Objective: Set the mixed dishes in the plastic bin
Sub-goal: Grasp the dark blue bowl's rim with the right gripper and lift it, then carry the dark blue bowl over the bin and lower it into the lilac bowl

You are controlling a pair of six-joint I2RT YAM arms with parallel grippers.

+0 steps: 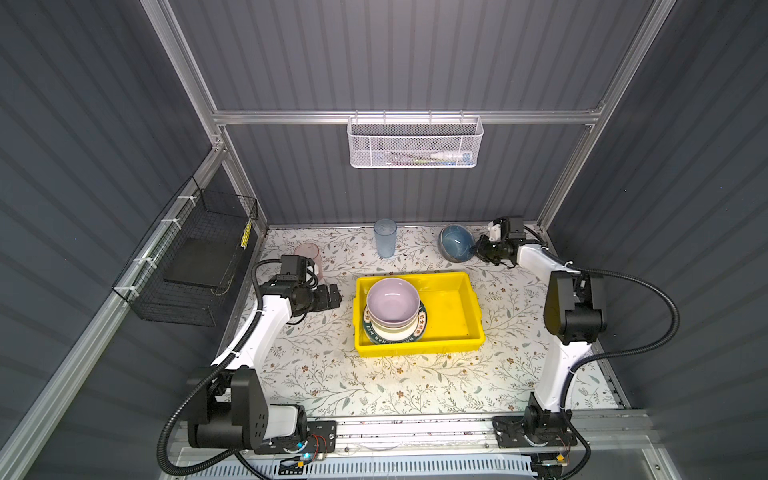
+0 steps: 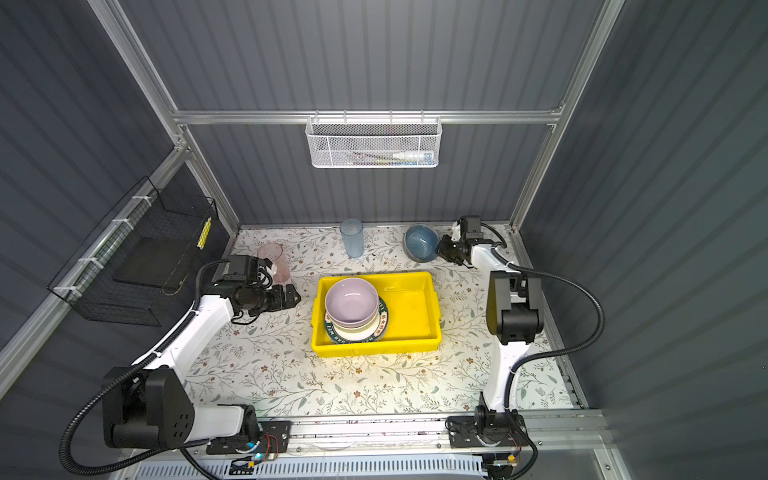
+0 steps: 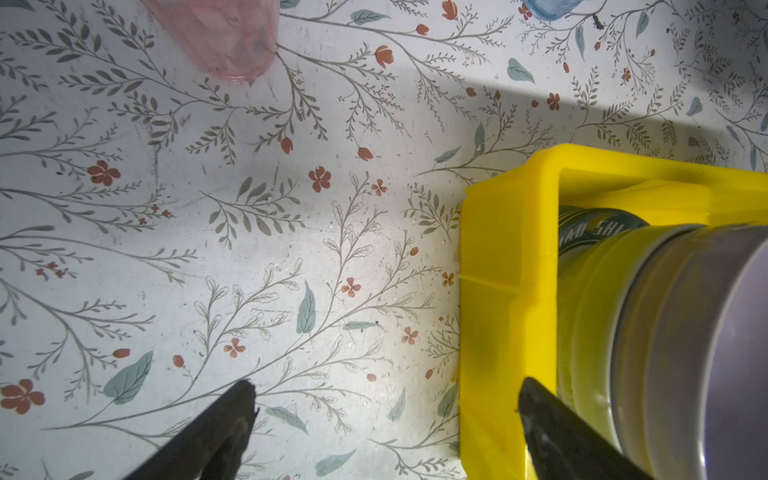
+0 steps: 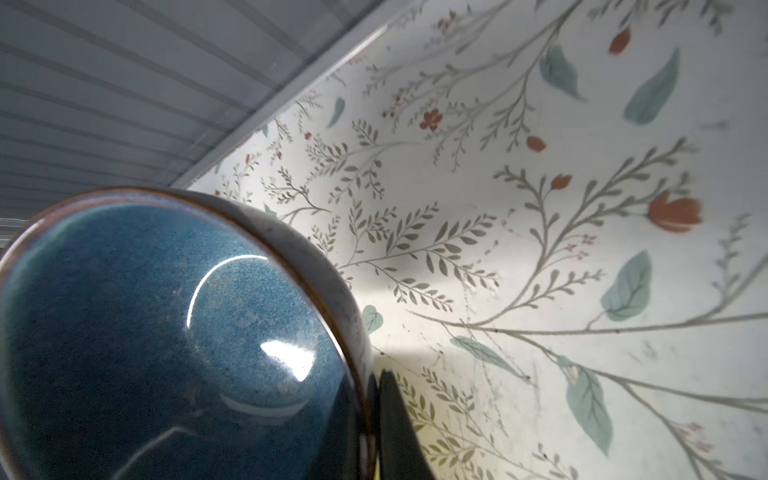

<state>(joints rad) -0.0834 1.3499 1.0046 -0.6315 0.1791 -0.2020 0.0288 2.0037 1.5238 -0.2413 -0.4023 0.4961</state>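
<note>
The yellow plastic bin (image 1: 451,307) (image 2: 411,309) sits mid-table. In its left half a lilac bowl (image 1: 392,300) (image 3: 706,332) tops a stack that includes the green lettered plate (image 1: 419,329). My left gripper (image 1: 334,296) (image 3: 386,390) hangs open and empty just left of the bin's rim (image 3: 498,249). At the back right my right gripper (image 1: 478,248) (image 4: 370,399) is shut on the rim of the blue bowl (image 1: 456,243) (image 4: 166,332), which is tilted. One finger (image 4: 395,424) presses its outer wall. A blue tumbler (image 1: 385,238) and a pink tumbler (image 1: 309,252) (image 3: 224,37) stand upright.
A white mesh basket (image 1: 414,143) hangs on the back wall and a black wire basket (image 1: 195,257) on the left wall. The blue bowl lies close to the back wall and the right corner post. Floral table covering shows in front of the bin.
</note>
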